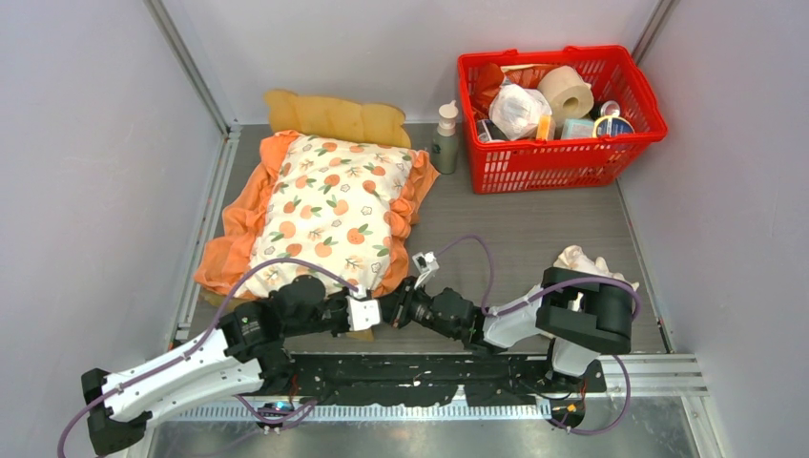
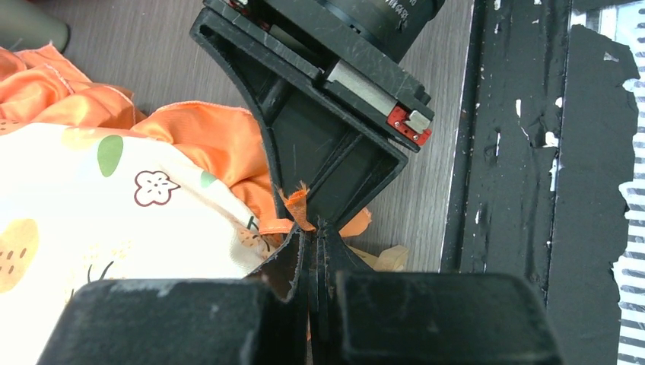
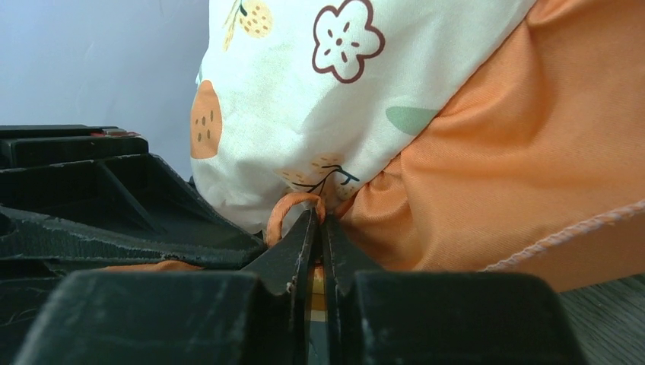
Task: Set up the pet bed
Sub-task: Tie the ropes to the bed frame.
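pet bed (image 1: 298,113) under cushion (image 1: 334,205) (headboard (image 1: 367,121) far, lengthwise near-far)

End effector (image 3: 317,220) tight on orange ruffle (image 3: 487,175)

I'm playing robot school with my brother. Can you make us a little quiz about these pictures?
1. True or false: the cushion lies inside the basket.
2. What stands just left of the basket? A) a bottle B) a cup C) a shoe
3. Fill in the colour: the left gripper and the right gripper each pinch the cushion's ____ ruffle.

Key: 1 false; 2 A; 3 orange.
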